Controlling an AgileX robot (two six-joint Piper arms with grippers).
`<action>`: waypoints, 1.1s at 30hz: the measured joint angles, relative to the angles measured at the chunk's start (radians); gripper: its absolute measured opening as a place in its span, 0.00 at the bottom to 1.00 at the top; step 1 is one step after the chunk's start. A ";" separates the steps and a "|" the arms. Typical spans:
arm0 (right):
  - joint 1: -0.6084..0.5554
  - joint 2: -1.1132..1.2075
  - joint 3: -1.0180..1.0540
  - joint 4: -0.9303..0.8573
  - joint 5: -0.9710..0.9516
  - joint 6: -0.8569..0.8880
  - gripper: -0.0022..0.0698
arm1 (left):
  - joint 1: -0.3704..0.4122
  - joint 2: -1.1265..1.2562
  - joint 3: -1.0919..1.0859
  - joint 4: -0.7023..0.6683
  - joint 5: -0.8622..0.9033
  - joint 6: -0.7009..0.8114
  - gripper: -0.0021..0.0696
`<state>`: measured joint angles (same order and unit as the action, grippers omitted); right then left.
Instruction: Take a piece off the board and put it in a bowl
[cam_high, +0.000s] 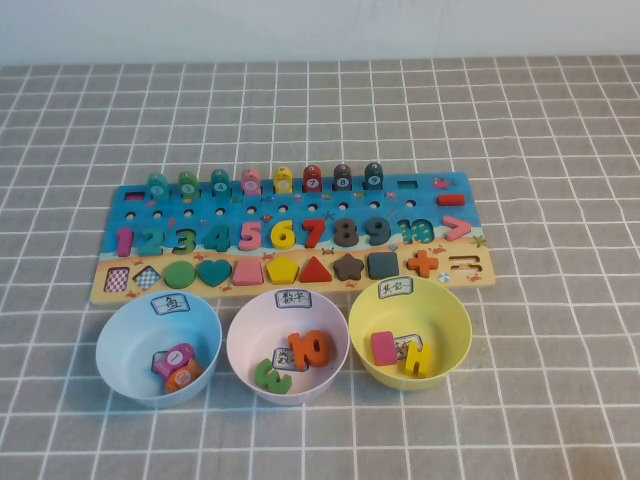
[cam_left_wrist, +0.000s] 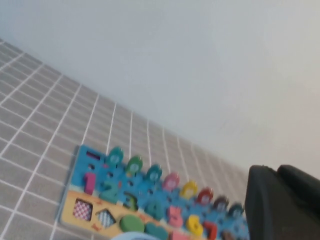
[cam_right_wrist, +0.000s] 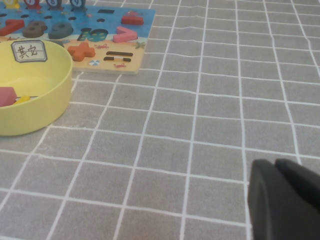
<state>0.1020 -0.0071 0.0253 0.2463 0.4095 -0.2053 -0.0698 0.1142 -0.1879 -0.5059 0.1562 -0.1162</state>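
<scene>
Both grippers sit off the board (cam_high: 290, 235); I see left gripper (cam_left_wrist: 282, 205) and right gripper (cam_right_wrist: 285, 200) only as dark corners, but both are shut; pink "1" (cam_high: 124, 241) is seated.

The bench (cam_high: 560, 120) wears a matt grey cloth with a white grid. The board (cam_high: 160, 290) looks like painted wood — blue print over a tan strip. The piece (cam_high: 124, 241) has a smooth pink finish. The bowl (cam_high: 240, 335) is smooth plastic — faintly glossy, with a paper label.
</scene>
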 joint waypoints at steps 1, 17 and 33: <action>0.000 0.000 0.000 0.000 0.000 0.000 0.01 | 0.000 0.051 -0.051 0.024 0.046 0.007 0.03; 0.000 0.000 0.000 0.000 0.000 0.000 0.01 | 0.000 0.909 -0.854 0.324 0.842 0.238 0.03; 0.000 0.000 0.000 0.000 0.000 0.000 0.01 | 0.000 1.523 -1.447 0.411 1.074 1.053 0.03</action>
<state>0.1020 -0.0071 0.0253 0.2463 0.4095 -0.2053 -0.0698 1.6368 -1.6345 -0.0952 1.2305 0.9367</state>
